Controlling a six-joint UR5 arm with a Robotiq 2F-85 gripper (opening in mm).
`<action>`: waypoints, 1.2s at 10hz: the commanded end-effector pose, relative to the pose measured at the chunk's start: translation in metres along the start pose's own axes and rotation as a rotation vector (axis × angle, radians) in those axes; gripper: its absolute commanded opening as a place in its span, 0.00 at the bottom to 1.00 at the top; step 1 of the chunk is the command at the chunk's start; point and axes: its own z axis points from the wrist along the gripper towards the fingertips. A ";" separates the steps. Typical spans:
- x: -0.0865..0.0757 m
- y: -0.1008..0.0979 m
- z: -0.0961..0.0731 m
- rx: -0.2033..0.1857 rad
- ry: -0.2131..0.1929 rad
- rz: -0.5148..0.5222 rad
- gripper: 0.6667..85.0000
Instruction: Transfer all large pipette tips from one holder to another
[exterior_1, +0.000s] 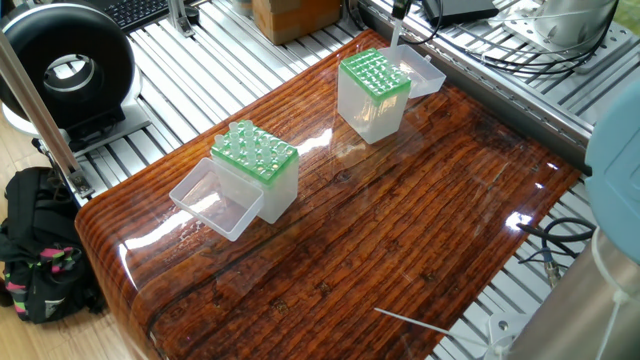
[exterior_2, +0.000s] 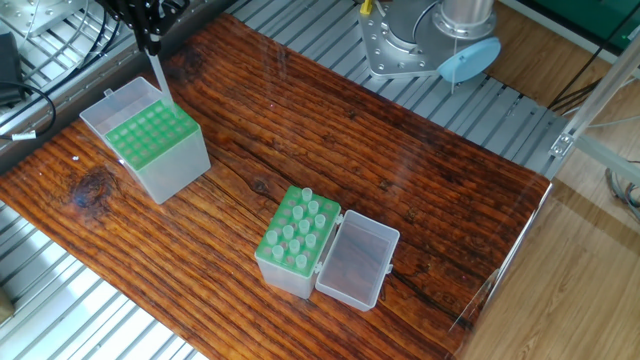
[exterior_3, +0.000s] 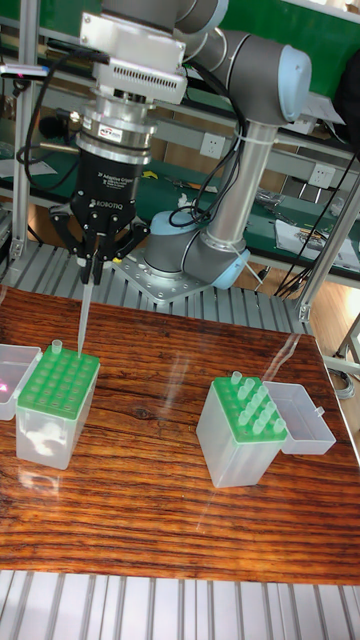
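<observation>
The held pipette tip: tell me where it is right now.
In the tall fixed view, the pipette tip hangs from the gripper above the left green-topped holder, near its back corner.
</observation>
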 end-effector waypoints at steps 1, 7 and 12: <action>0.001 0.003 0.002 -0.012 -0.003 0.001 0.00; 0.002 -0.001 0.004 -0.005 0.005 -0.004 0.00; -0.001 -0.002 0.008 -0.007 0.005 -0.006 0.00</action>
